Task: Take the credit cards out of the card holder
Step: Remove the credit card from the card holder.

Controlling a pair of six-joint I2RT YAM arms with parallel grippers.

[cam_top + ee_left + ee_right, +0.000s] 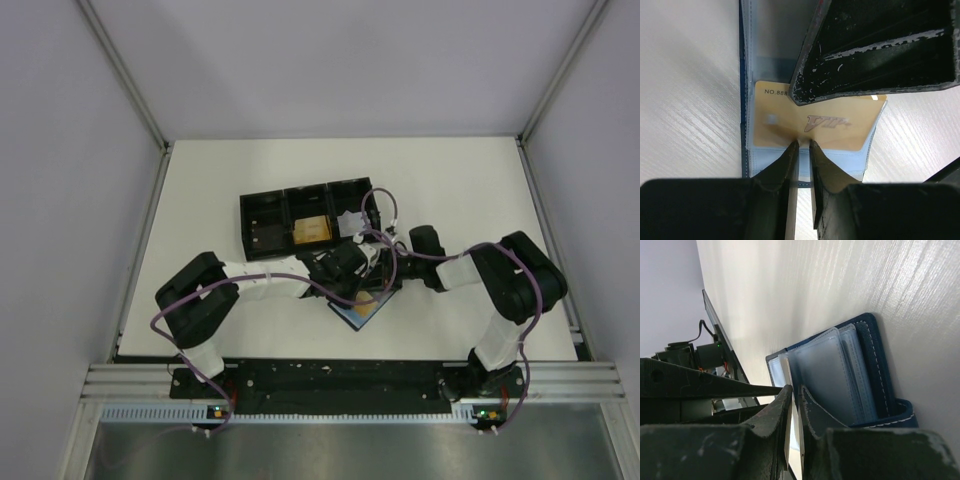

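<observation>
I'm holding the left arm [197, 297] and right arm [520, 277] bent at the elbows, forearms reaching inward so the wrists are nearly meeting ahead of the bases. The left gripper [803, 142] is pointing down, jaws nearly together with a thin slit showing. The right gripper [795, 390] is sitting just beside it, likewise barely parted. I'm seeing the right one pinching a page of the card holder.

The card holder [362, 310] lies just before the tray [262, 215], whose middle compartment apparently holds a card [312, 231].
</observation>
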